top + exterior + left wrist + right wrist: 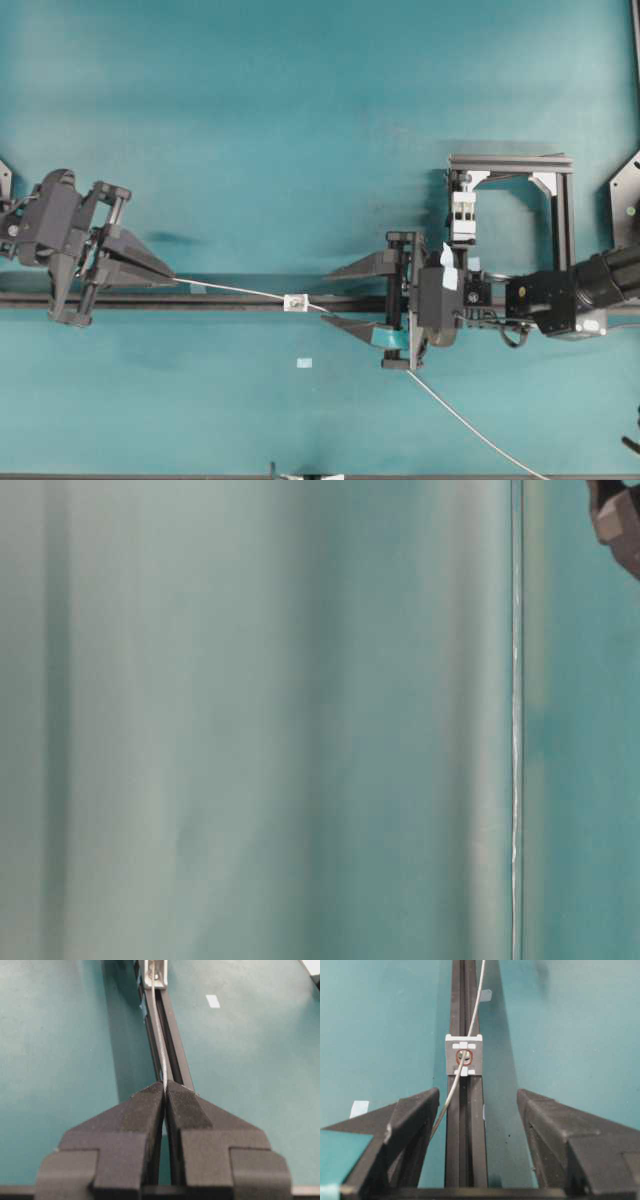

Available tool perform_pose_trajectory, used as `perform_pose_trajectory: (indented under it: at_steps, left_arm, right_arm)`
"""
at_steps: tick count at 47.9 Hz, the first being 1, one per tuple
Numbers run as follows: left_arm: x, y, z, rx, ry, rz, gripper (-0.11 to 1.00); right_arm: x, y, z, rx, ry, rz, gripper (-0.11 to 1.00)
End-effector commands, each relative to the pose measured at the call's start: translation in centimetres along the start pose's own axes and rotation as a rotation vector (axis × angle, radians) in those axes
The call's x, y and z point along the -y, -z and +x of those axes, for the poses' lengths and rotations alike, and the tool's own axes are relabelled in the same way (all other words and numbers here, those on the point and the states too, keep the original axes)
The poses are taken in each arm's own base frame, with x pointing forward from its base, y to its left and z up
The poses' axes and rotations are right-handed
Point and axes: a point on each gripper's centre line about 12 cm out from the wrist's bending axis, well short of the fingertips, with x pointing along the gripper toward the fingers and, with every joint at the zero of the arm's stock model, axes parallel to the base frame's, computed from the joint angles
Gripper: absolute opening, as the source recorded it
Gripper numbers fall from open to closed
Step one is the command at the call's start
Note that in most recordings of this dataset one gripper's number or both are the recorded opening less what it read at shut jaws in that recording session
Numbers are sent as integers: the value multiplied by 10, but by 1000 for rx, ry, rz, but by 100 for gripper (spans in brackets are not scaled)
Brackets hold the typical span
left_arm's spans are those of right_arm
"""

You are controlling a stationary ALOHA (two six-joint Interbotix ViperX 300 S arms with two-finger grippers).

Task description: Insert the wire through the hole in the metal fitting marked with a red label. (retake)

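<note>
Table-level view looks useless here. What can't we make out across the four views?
- Table-level view: blurred teal; only a thin vertical line and a dark corner show.
- Wire far end: cut off by the overhead view's bottom edge.
- Wire beyond the metal fitting: in the right wrist view the left finger hides where it goes.
- Left gripper: shut on the wire; fitting cropped by the top edge.

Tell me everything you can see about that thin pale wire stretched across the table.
The thin pale grey-white wire looks like a fine, smooth metal strand. The left claw is shut on one end. From there it runs along the black rail, passes through the red-ringed hole in the small silvery square fitting, goes under one of the open right claw's fingers, then trails loosely across the teal table towards its near edge.
</note>
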Motion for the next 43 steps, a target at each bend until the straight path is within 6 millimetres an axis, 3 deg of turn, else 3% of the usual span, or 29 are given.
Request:
perform_pose_trajectory:
  at_steps: [1, 11, 31, 37, 43]
  left_arm:
    - [4, -3, -3, 14, 17, -1, -10]
    - [7, -4, -8, 21, 31, -28, -10]
    - [10, -12, 11, -87, 12, -145, -10]
    - [10, -13, 11, -85, 9, -154, 0]
    - [10, -13, 11, -85, 10, -153, 23]
  right_arm:
    - [-5, -15, -1, 38, -14, 19, 73]
    - [-5, -15, -1, 38, -14, 19, 73]
    - [-6, -15, 0, 39, -15, 19, 73]
    - [-6, -16, 0, 41, -15, 20, 73]
    - [-6, -15, 0, 41, -15, 20, 73]
